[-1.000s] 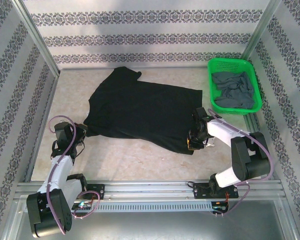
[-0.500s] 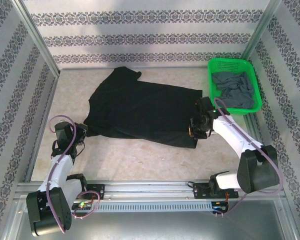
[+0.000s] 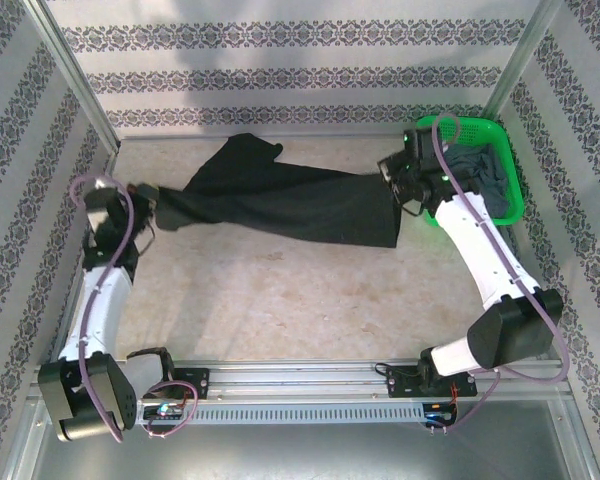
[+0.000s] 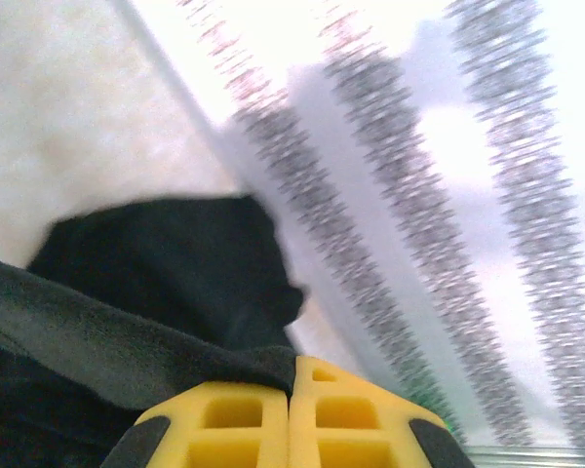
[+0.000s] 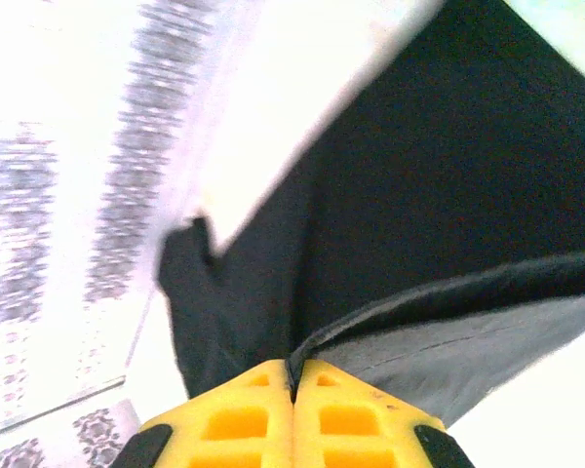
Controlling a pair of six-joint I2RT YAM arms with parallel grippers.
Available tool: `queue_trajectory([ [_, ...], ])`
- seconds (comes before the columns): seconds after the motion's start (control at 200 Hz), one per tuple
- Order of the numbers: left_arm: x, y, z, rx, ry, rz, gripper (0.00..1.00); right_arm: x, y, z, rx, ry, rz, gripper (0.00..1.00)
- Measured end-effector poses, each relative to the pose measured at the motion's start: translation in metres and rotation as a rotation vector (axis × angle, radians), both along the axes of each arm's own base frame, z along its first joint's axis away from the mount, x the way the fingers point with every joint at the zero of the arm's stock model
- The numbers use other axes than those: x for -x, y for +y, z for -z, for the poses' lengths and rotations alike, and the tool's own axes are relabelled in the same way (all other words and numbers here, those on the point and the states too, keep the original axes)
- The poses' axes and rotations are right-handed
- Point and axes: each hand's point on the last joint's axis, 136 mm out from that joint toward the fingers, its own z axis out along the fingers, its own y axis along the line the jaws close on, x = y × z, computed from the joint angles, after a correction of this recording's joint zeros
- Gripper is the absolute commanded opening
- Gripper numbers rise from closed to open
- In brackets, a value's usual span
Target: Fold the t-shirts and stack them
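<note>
Your working surface (image 3: 280, 300) is a pale beige top with a faint mottled stain pattern; a metal rail (image 3: 310, 385) runs along its near edge, where both arm bases are bolted. White wallpaper with grey ornamental bands (image 3: 280, 80) closes in the far, left and right sides, and slim aluminium posts stand at the far corners. Any print on the small lit board (image 3: 170, 408) on the near rail is too small to read.

Your left gripper (image 3: 152, 197) sits close to the left edge of the surface; in its wrist view the yellow pads (image 4: 234, 419) are pressed together, clenched on a fold of the black t-shirt (image 3: 280, 195). Your right gripper (image 3: 395, 175) is up near the far right corner, just beside the green basket (image 3: 510, 205); its yellow pads (image 5: 244, 419) are likewise clamped on an edge of the same shirt.

The black t-shirt is stretched between the two grippers across the far half of the surface, and one sleeve (image 3: 250, 150) reaches toward the far edge. I cannot tell whether its lower edge touches the top. The grey t-shirt (image 3: 480, 170) lies crumpled inside the green basket in the far right corner, partly behind your right arm.
</note>
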Motion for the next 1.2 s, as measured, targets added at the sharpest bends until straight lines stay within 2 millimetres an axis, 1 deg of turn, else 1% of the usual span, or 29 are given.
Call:
queue_trajectory([
  [0.07, -0.008, 0.001, -0.048, -0.037, -0.092, 0.006, 0.0, -0.016, -0.009, -0.037, 0.042, -0.123, -0.016, 0.0],
  [0.135, -0.008, 0.002, -0.087, -0.072, -0.165, 0.009, 0.0, -0.025, -0.017, -0.071, 0.077, -0.228, -0.023, 0.0],
  [0.205, -0.005, 0.001, -0.124, -0.11, -0.238, 0.01, 0.0, -0.03, -0.026, -0.107, 0.114, -0.34, -0.025, 0.0],
  [0.25, -0.001, 0.0, -0.145, -0.136, -0.277, 0.01, 0.0, -0.029, -0.03, -0.124, 0.134, -0.396, -0.025, 0.0],
  [0.265, 0.001, 0.0, -0.152, -0.145, -0.291, 0.009, 0.0, -0.027, -0.032, -0.132, 0.141, -0.421, -0.024, 0.0],
  [0.35, 0.016, -0.002, -0.187, -0.194, -0.351, -0.003, 0.0, -0.011, -0.041, -0.161, 0.174, -0.511, -0.02, 0.0],
  [0.46, 0.043, -0.004, -0.233, -0.254, -0.446, -0.029, 0.0, 0.022, -0.05, -0.203, 0.196, -0.636, 0.0, 0.0],
  [0.48, 0.047, -0.004, -0.24, -0.267, -0.455, -0.036, 0.0, 0.031, -0.052, -0.213, 0.195, -0.667, 0.008, 0.0],
  [0.505, 0.052, -0.004, -0.248, -0.277, -0.462, -0.041, 0.0, 0.038, -0.055, -0.221, 0.197, -0.69, 0.017, 0.0],
  [0.59, 0.066, -0.005, -0.284, -0.323, -0.525, -0.061, 0.0, 0.062, -0.067, -0.244, 0.201, -0.757, 0.054, 0.0],
  [0.63, 0.069, -0.005, -0.294, -0.338, -0.543, -0.063, 0.0, 0.068, -0.072, -0.252, 0.203, -0.781, 0.067, 0.0],
  [0.699, 0.066, -0.005, -0.302, -0.344, -0.55, -0.063, 0.0, 0.07, -0.075, -0.264, 0.197, -0.811, 0.078, 0.0],
  [0.744, 0.058, -0.004, -0.301, -0.342, -0.543, -0.055, 0.0, 0.063, -0.074, -0.266, 0.191, -0.817, 0.073, 0.0],
  [0.799, 0.041, -0.002, -0.289, -0.332, -0.508, -0.037, 0.0, 0.046, -0.071, -0.262, 0.174, -0.807, 0.062, 0.0],
  [0.839, 0.023, 0.001, -0.276, -0.322, -0.47, -0.021, 0.0, 0.029, -0.068, -0.255, 0.159, -0.794, 0.05, 0.0],
  [0.879, 0.002, 0.003, -0.259, -0.307, -0.426, -0.001, 0.0, 0.009, -0.064, -0.244, 0.141, -0.771, 0.037, 0.0],
  [0.909, -0.012, 0.005, -0.247, -0.298, -0.398, 0.011, 0.0, -0.011, -0.061, -0.23, 0.127, -0.744, 0.025, 0.0],
  [0.944, -0.034, 0.009, -0.226, -0.282, -0.348, 0.027, 0.0, -0.03, -0.058, -0.215, 0.113, -0.712, 0.012, 0.0],
  [0.969, -0.047, 0.011, -0.211, -0.269, -0.314, 0.039, 0.0, -0.046, -0.055, -0.199, 0.099, -0.678, 0.003, 0.0],
  [0.984, -0.059, 0.013, -0.198, -0.259, -0.284, 0.047, 0.0, -0.055, -0.054, -0.19, 0.093, -0.658, -0.005, 0.0],
  [1.004, -0.067, 0.014, -0.187, -0.251, -0.261, 0.056, 0.0, -0.066, -0.052, -0.178, 0.085, -0.631, -0.01, 0.0],
  [1.049, -0.091, 0.018, -0.155, -0.223, -0.193, 0.076, 0.0, -0.089, -0.048, -0.153, 0.066, -0.58, -0.024, 0.0],
  [1.094, -0.108, 0.021, -0.129, -0.196, -0.14, 0.091, 0.0, -0.111, -0.044, -0.129, 0.051, -0.532, -0.038, 0.0],
  [1.144, -0.126, 0.024, -0.099, -0.163, -0.082, 0.105, 0.0, -0.131, -0.041, -0.112, 0.037, -0.503, -0.048, 0.0],
  [1.199, -0.141, 0.027, -0.077, -0.13, -0.04, 0.117, 0.0, -0.152, -0.037, -0.1, 0.022, -0.485, -0.058, 0.0],
])
